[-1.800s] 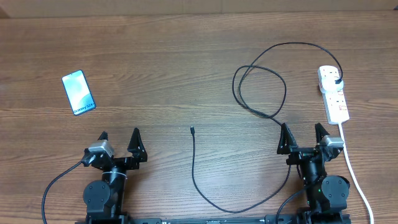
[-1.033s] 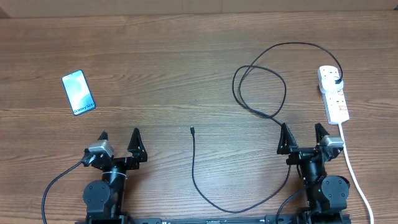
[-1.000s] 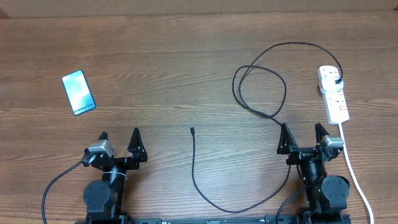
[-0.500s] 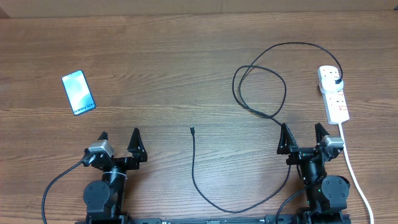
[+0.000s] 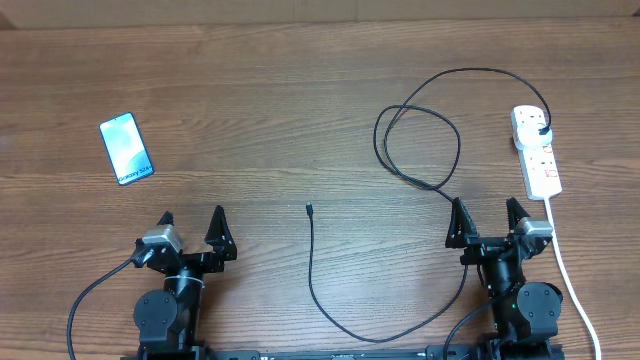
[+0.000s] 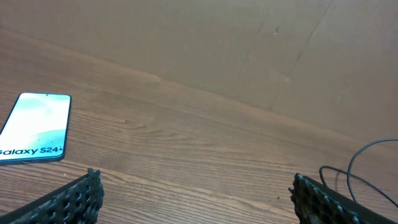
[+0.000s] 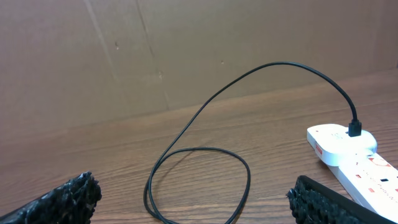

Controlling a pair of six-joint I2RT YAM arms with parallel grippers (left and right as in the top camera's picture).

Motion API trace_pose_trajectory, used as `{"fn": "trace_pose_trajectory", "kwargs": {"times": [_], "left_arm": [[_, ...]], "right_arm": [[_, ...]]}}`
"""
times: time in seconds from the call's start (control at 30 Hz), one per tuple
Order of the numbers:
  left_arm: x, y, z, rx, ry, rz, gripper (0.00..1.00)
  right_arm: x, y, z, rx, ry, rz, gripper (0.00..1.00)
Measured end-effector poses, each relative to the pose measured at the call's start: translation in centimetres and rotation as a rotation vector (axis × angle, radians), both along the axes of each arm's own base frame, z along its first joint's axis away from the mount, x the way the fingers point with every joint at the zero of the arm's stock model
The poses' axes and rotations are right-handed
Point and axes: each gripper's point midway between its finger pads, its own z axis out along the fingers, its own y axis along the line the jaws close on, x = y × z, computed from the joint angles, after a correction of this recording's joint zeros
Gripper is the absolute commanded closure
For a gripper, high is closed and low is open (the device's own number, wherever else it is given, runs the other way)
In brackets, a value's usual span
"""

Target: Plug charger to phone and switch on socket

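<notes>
The phone [image 5: 127,149] lies at the far left of the table, its blue screen lit; it also shows in the left wrist view [image 6: 35,127]. The white socket strip [image 5: 537,152] lies at the far right, with the white charger in its top outlet. The black charger cable [image 5: 420,140] loops left, runs down past my right arm and ends in a connector tip [image 5: 309,209] at centre. My left gripper [image 5: 190,222] and right gripper [image 5: 487,213] are both open and empty at the near edge. The right wrist view shows the cable loop [image 7: 199,177] and the socket [image 7: 351,152].
The socket's white cord [image 5: 572,285] runs down the right side past my right arm. A brown cardboard wall [image 6: 199,43] stands behind the table's far edge.
</notes>
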Motion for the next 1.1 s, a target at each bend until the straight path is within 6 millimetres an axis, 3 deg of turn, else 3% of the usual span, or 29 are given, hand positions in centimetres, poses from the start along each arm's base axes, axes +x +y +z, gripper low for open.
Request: {"fn": "trace_pose_trajectory", "kwargs": {"times": [0.67, 0.93, 1.1], "left_arm": [[-0.4, -0.9, 0.4, -0.023, 0.038, -0.050, 0.00], [0.0, 1.0, 4.6, 0.073, 0.215, 0.047, 0.00], [2.0, 2.9, 4.7, 0.121, 0.447, 0.132, 0.00]], "right_arm": [[0.0, 0.0, 0.0, 0.000, -0.001, 0.000, 0.00], [0.0, 0.0, 0.0, 0.000, -0.001, 0.000, 0.00], [0.0, 0.0, 0.0, 0.000, 0.000, 0.000, 0.00]]}}
